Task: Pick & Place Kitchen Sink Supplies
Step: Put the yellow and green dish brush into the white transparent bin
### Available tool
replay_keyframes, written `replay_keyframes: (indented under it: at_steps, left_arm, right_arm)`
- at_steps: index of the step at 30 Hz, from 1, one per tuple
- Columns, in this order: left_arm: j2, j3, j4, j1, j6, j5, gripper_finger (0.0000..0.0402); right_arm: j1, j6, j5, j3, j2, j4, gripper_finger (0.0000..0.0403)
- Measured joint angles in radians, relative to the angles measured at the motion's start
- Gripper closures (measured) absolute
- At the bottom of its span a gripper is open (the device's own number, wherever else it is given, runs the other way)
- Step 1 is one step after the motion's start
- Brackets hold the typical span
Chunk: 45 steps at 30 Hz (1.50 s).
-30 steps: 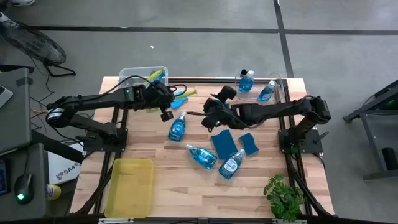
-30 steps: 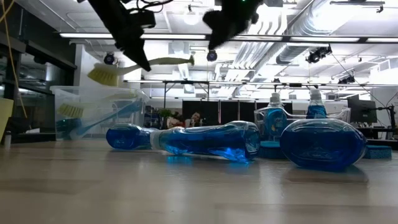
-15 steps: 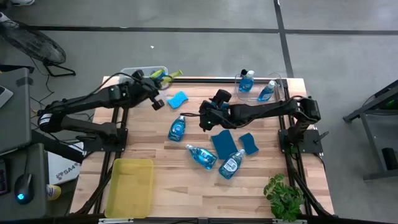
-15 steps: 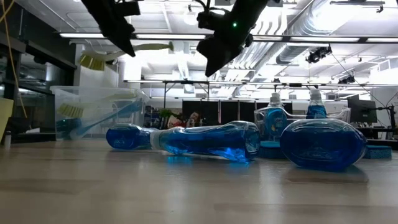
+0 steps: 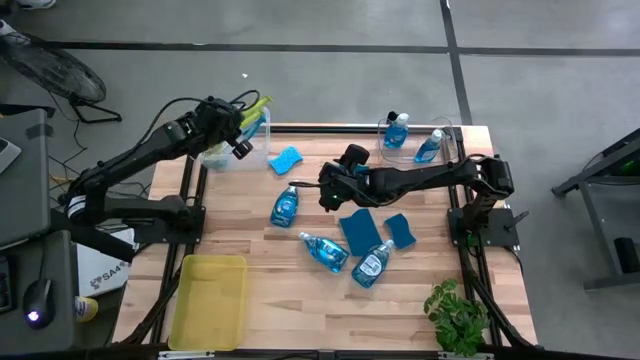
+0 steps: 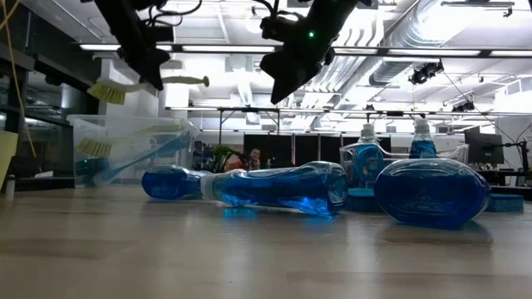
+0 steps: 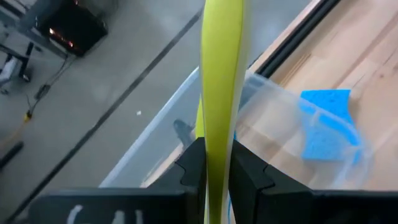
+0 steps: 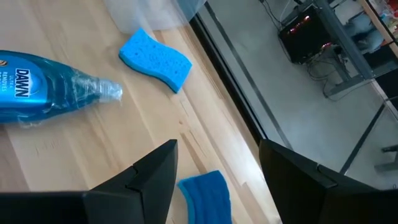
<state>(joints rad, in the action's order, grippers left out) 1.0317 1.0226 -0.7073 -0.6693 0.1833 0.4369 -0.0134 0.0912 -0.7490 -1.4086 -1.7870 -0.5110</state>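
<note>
My left gripper (image 5: pixel 240 120) is shut on a yellow-green dish brush (image 6: pixel 145 83) and carries it above the clear bin (image 5: pixel 232 140) at the table's far left corner. My right gripper (image 5: pixel 328 186) hangs open over the table's middle, just right of a lying blue soap bottle (image 5: pixel 285 205). Two more bottles (image 5: pixel 325 250) (image 5: pixel 370 265) lie on their sides nearer the front. One blue sponge (image 5: pixel 286 158) lies flat beside the bin, and two others (image 5: pixel 357 232) (image 5: pixel 402 230) lie flat right of centre. In the right wrist view the bottle (image 8: pixel 43 87) and sponge (image 8: pixel 155 59) lie ahead of the gripper (image 8: pixel 214 177). My left gripper pinches the brush's yellow-green handle (image 7: pixel 219 134) between its two fingers (image 7: pixel 193 168), one on each flat side. It comes from above at a slant. The brush is lifted clear and lies about level, bristle head (image 6: pixel 106 90) toward the bin's side and handle tip (image 6: pixel 199 80) free.
The left bin (image 6: pixel 125 145) holds other brushes. A second clear bin (image 5: pixel 412 135) at the far right holds two upright soap bottles. A yellow tray (image 5: pixel 210 300) sits at the near left corner, a potted plant (image 5: pixel 455 315) at the near right corner.
My left gripper has carried the brush from over the table beside the blue sponge toward the far left corner, and it now hangs over the clear bin. My right gripper has drifted a little left and down.
</note>
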Motion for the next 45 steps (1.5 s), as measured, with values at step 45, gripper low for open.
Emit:
replay_keyframes:
  at_steps: [45]
  left_arm:
    - [0.001, -0.26, 0.285, -0.214, 0.144, 0.008, 0.0362]
  right_arm:
    - [0.0, -0.021, 0.048, 0.0, 0.0, 0.06, 0.0183]
